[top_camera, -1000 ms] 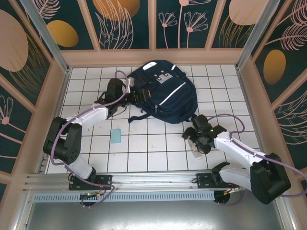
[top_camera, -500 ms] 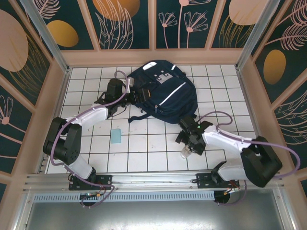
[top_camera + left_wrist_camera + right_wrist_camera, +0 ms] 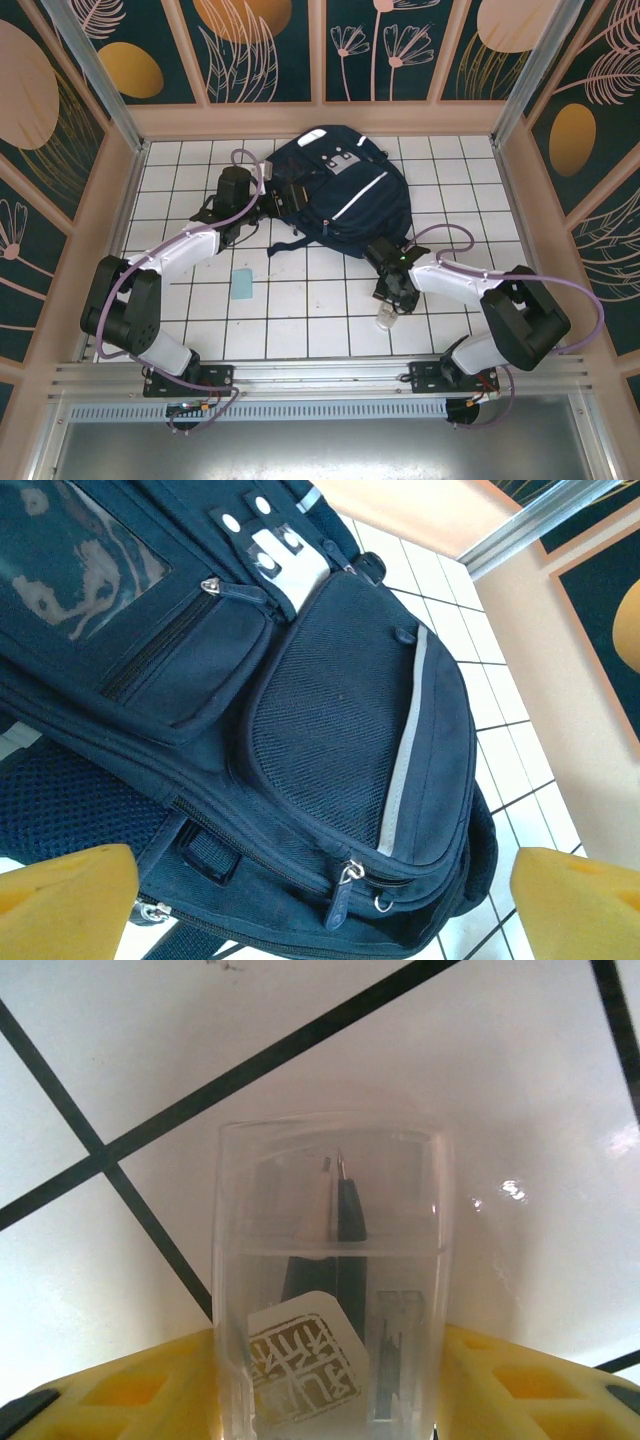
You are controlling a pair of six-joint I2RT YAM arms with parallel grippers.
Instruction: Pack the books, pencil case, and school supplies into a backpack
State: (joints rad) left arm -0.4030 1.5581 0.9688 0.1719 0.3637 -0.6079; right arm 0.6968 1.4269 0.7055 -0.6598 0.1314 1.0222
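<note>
The navy backpack (image 3: 345, 200) lies at the back of the tiled floor. My left gripper (image 3: 268, 195) hovers open at its left side. In the left wrist view the yellow fingertips (image 3: 70, 890) stand wide apart over the backpack's (image 3: 340, 730) front pocket, with a zipper pull (image 3: 340, 890) between them. My right gripper (image 3: 388, 305) is just in front of the backpack, shut on a clear oblong box (image 3: 385, 318) of school supplies. Its yellow fingers (image 3: 130, 1390) touch both side walls of the box (image 3: 330, 1260), which holds a dark pen and a printed label. A small light-blue flat piece (image 3: 241, 284) lies alone on the floor. The books and the pencil case are out of view.
Beige walls (image 3: 320, 118) with patterned panels close in the white tiled floor (image 3: 300, 320) on three sides. A metal rail (image 3: 320, 375) with both arm bases runs along the near edge.
My right gripper swung left toward the backpack's near end, and its jaws closed onto the clear box. My left gripper stayed at the backpack, shifting slightly.
</note>
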